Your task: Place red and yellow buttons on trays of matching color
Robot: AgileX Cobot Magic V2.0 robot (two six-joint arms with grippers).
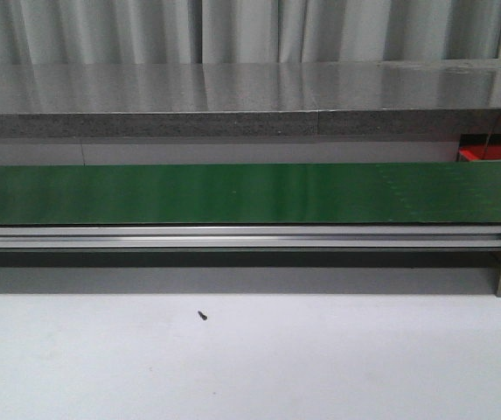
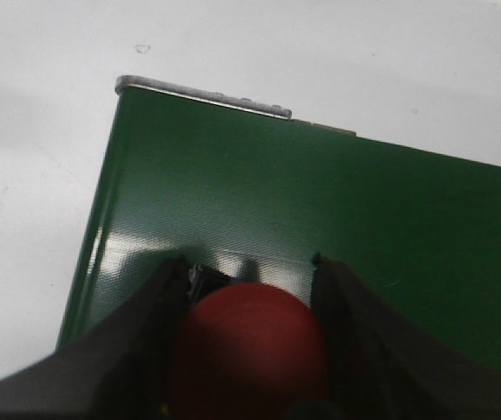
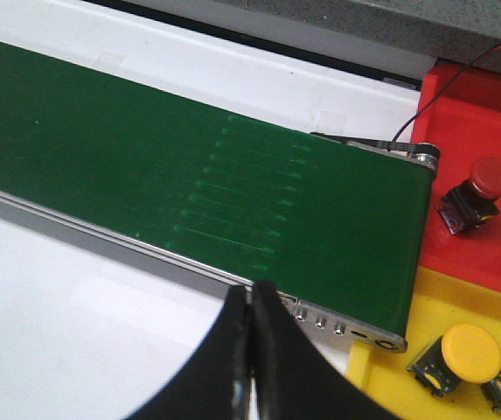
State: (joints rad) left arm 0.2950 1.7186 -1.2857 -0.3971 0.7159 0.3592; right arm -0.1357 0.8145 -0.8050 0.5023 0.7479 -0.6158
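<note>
Green conveyor belt [image 1: 233, 192] runs across the white tabletop [image 1: 250, 359], aluminium rail [image 1: 233, 236] along its near edge. Small dark screw [image 1: 203, 315] on tabletop. Grey curtain [image 1: 233, 31] behind.

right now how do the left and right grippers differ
The left gripper is spread around a red button, one finger at each side; the right gripper is pressed shut and holds nothing. The left hangs over the green belt, the right over the belt's rail near the trays. Both have dark fingers.
</note>
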